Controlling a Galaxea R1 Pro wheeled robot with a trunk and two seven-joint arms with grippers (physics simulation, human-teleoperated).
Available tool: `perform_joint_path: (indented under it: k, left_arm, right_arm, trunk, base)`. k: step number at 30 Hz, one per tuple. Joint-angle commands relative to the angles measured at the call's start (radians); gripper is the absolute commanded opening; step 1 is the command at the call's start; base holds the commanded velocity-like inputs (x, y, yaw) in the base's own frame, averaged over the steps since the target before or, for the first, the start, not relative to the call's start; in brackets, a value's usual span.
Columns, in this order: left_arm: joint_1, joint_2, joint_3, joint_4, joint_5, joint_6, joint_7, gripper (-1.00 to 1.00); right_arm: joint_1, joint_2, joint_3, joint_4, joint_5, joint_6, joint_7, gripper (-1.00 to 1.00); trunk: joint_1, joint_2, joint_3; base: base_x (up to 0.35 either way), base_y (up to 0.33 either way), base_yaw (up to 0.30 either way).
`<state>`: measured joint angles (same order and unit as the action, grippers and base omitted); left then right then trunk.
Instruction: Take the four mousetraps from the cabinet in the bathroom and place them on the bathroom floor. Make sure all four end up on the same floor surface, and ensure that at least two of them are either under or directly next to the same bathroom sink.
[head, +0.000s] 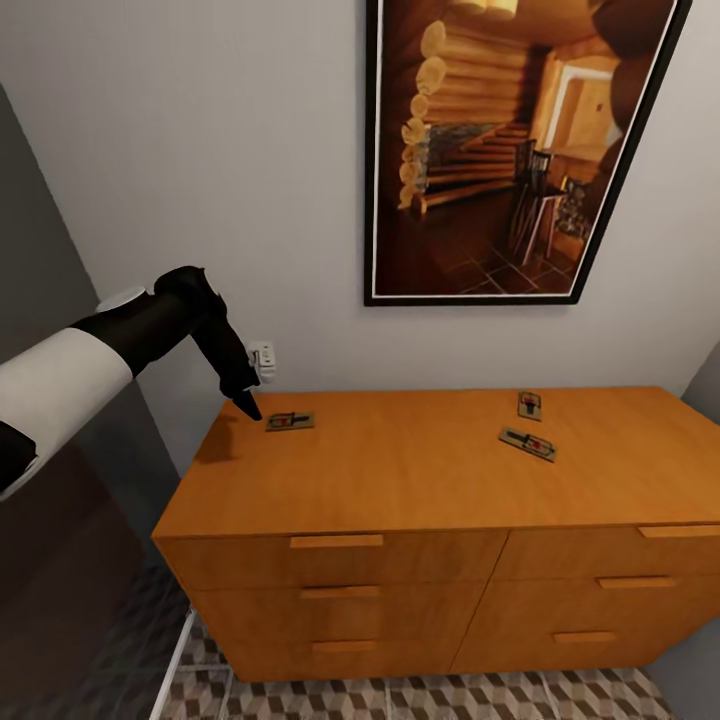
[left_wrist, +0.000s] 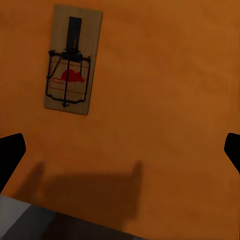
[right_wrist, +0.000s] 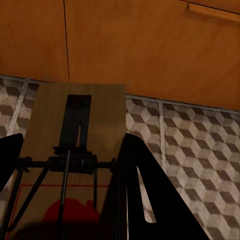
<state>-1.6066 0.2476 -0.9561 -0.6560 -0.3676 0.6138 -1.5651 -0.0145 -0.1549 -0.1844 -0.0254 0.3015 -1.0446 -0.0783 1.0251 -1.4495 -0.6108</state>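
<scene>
Head view: three mousetraps lie on top of the cabinet (head: 420, 470). One trap (head: 290, 421) sits near the top's left rear corner; two more, rear trap (head: 530, 404) and front trap (head: 527, 443), lie close together right of centre, well apart from the first.

L pincer (head: 246, 403) hovers just beside the left trap, tip pointing down at the cabinet top. L wrist view: that trap (left_wrist: 73, 59) lies flat on the orange wood, ahead of the pincer and off to one side; both dark fingertips (left_wrist: 10, 152) sit at the frame edges w/ bare wood between them, so fingers are spread apart, nothing held. Not yet lined up over the trap.

R wrist view: fourth trap (right_wrist: 75, 165) is close up between the R pincer fingers (right_wrist: 137, 190). Reads as clamped on the trap, held low in front of the drawer fronts, above the bathroom floor (right_wrist: 200, 145) tiles.

Progress (judgement): no trap seen on the floor yet. One in hand on R side, three left on the cabinet. Next: L must shift over the near trap and close. Sink placement for at least two traps not started as far as visible.
</scene>
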Motion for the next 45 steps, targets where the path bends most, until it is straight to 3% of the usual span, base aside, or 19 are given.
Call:
perform_joint_path:
  k: [1,17,45]
  left_arm:
    - [-0.001,0.001,-0.003,-0.002,-0.005,0.011,-0.006,1.0]
    - [-0.001,-0.001,0.0,-0.002,-0.005,0.011,-0.006,1.0]
    - [-0.001,-0.001,-0.004,-0.001,-0.006,0.011,-0.006,1.0]
  right_arm:
    - [-0.001,0.0,-0.003,0.001,0.008,-0.003,-0.005,-1.0]
    - [-0.001,-0.001,-0.004,0.001,0.008,-0.003,-0.005,-1.0]
    - [-0.001,-0.002,-0.004,0.001,0.008,-0.003,-0.005,-1.0]
  trunk:
    - [0.0,-0.001,-0.002]
    - [0.0,-0.001,-0.02]
    - [0.0,-0.001,-0.044]
  base:
    - [0.0,0.0,0.0]
    - [0.141,0.0,0.0]
    - [0.005,0.0,0.0]
